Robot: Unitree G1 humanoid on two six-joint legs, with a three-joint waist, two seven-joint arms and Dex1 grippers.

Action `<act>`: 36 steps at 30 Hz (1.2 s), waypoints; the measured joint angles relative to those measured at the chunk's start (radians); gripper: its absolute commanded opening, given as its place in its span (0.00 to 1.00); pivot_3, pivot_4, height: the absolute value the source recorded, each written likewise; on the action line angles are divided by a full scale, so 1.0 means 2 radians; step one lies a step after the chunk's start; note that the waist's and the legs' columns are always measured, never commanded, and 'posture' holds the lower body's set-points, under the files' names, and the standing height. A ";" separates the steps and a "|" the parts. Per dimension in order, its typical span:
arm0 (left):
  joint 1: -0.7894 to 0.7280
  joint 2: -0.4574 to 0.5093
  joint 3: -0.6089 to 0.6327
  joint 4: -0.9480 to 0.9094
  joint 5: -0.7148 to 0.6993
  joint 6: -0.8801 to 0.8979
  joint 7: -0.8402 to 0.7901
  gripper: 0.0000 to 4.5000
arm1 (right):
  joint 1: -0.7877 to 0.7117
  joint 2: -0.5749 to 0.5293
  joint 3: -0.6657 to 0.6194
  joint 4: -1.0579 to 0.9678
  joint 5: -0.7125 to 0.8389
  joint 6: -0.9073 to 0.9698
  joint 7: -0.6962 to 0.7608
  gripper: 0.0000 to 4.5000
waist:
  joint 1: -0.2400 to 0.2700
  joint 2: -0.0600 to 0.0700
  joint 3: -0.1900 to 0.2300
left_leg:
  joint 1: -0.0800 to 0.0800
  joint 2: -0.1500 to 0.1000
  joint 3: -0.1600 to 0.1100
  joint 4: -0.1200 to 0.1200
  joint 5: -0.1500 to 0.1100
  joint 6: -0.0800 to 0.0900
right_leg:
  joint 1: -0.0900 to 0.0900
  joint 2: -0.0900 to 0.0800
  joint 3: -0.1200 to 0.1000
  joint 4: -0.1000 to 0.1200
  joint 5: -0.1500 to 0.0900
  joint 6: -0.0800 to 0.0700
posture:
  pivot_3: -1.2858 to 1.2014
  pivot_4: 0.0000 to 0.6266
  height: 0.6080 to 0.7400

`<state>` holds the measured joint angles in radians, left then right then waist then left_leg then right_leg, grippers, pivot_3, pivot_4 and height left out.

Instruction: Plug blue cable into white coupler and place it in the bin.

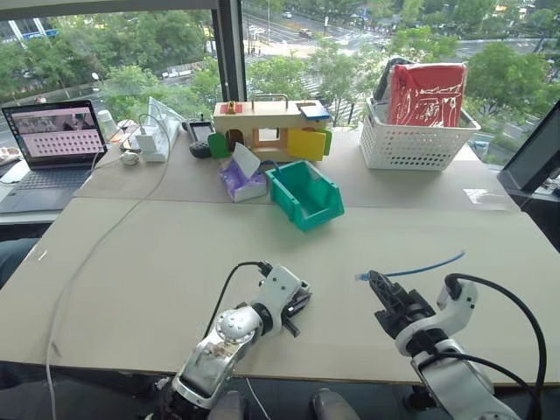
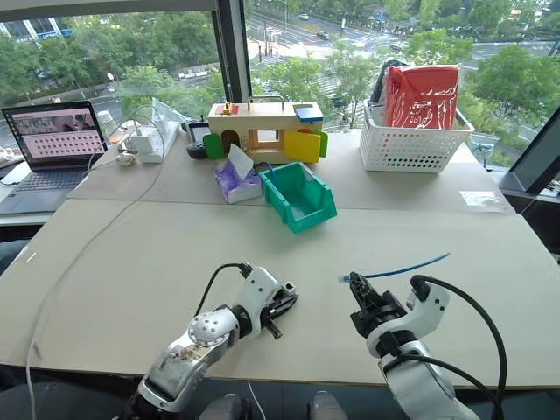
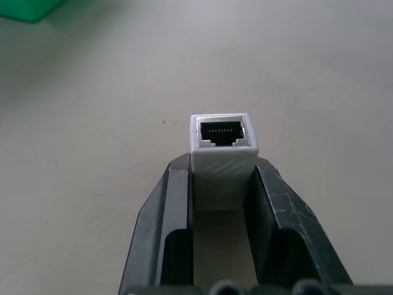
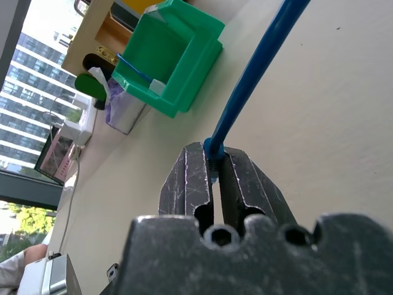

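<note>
Pinching the small white plastic coupler (image 3: 222,161), the left gripper (image 1: 300,306) sits at nine o'clock from the right gripper (image 1: 378,289), clamped on the thin blue cable (image 1: 418,266); bare tabletop (image 1: 175,262) separates them from the teal-green plastic bin (image 1: 305,194) at twelve o'clock, a purple tissue pack (image 1: 240,179) beside it.

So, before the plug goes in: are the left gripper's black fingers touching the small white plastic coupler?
Touching. In the left wrist view both black fingers press against the sides of the small white plastic coupler, with no gap.
</note>
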<state>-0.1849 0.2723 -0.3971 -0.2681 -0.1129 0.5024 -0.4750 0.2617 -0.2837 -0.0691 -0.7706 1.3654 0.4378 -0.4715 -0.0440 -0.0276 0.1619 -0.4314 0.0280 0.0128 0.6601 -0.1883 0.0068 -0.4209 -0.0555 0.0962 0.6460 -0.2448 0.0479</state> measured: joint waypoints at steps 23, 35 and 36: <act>-0.235 0.008 0.002 0.456 0.029 -0.432 -0.356 0.15 | -0.043 0.056 0.037 0.041 -0.115 0.012 0.046 0.00 | 0.004 0.000 0.000 | -0.003 -0.003 -0.002 0.000 0.000 0.000 | 0.000 -0.001 -0.001 -0.002 0.003 0.005 | 0.52 0.24 0.81; -0.237 0.000 -0.008 0.344 0.054 -0.204 -0.341 0.15 | -0.065 0.027 0.085 0.033 -0.122 0.102 0.026 0.00 | 0.005 0.000 -0.001 | -0.002 -0.004 -0.002 0.000 0.001 0.001 | 0.001 -0.002 -0.001 -0.002 0.003 0.005 | 0.52 0.24 0.81; -0.237 0.000 -0.009 0.334 0.056 -0.190 -0.340 0.15 | -0.066 0.027 0.085 0.033 -0.123 0.103 0.026 0.00 | 0.005 0.000 -0.001 | -0.002 -0.004 -0.003 0.000 0.001 0.001 | 0.001 -0.002 -0.001 -0.002 0.003 0.005 | 0.52 0.24 0.81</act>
<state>-0.6596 0.2726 -0.4160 0.4001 -0.0003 0.1226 -1.1553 0.1305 -0.2297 0.1003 -0.7043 1.1200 0.6441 -0.4188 -0.0345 -0.0280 0.1603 -0.4359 0.0203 0.0077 0.6610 -0.1873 0.0085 -0.4193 -0.0586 0.0942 0.6427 -0.2389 0.0586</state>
